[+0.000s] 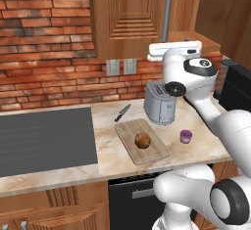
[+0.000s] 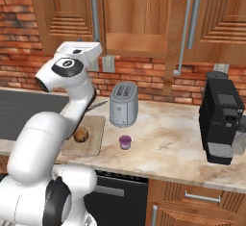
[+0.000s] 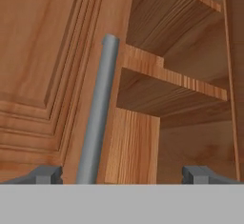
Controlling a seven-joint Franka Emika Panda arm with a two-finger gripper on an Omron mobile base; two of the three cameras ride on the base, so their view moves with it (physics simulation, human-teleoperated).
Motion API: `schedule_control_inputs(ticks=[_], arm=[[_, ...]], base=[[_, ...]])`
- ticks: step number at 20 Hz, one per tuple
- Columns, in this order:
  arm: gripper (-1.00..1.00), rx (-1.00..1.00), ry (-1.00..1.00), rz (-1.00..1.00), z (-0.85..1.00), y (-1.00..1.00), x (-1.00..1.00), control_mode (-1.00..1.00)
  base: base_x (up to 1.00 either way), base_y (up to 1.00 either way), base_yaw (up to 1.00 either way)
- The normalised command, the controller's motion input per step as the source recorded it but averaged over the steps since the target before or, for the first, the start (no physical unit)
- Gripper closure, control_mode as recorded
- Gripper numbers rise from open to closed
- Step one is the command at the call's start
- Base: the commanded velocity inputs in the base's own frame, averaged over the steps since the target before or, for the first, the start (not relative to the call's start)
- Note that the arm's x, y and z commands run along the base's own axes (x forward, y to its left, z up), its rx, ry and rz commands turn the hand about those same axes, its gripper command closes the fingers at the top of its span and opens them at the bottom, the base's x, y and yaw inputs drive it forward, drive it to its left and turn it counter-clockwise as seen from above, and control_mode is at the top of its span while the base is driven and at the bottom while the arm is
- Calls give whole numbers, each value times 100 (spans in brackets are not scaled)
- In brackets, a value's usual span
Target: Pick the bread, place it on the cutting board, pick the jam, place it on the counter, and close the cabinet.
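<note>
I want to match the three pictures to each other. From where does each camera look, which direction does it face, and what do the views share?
Left base view: behind the arm's left, facing the counter; arm at lower right.
Right base view: behind its right, facing the same counter; arm at lower left.
Hand view: on the hand, facing the cabinet and its handle; the open gripper tips rise at the bottom.
Both base views share the bread on the cutting board, the jam and the toaster.

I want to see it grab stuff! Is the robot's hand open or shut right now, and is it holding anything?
Hand: open and holding nothing, raised in front of the open cabinet, next to the door handle.
</note>
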Motion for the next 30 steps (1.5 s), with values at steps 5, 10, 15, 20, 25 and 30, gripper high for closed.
schedule_control_inputs(ticks=[5,10,15,20,25,30], arm=[[-100,0,0,8,0,-27,-39,-100],[-100,0,2,7,5,-30,-33,-100],[-100,0,4,5,10,-26,-29,-100],[-100,0,6,2,14,-23,-31,-100],[-100,0,8,1,18,-21,-33,-100],[-100,0,9,0,19,-16,-35,-100]], base=[[0,0,0],[0,0,0],[0,0,0],[0,0,0],[0,0,0],[0,0,0]])
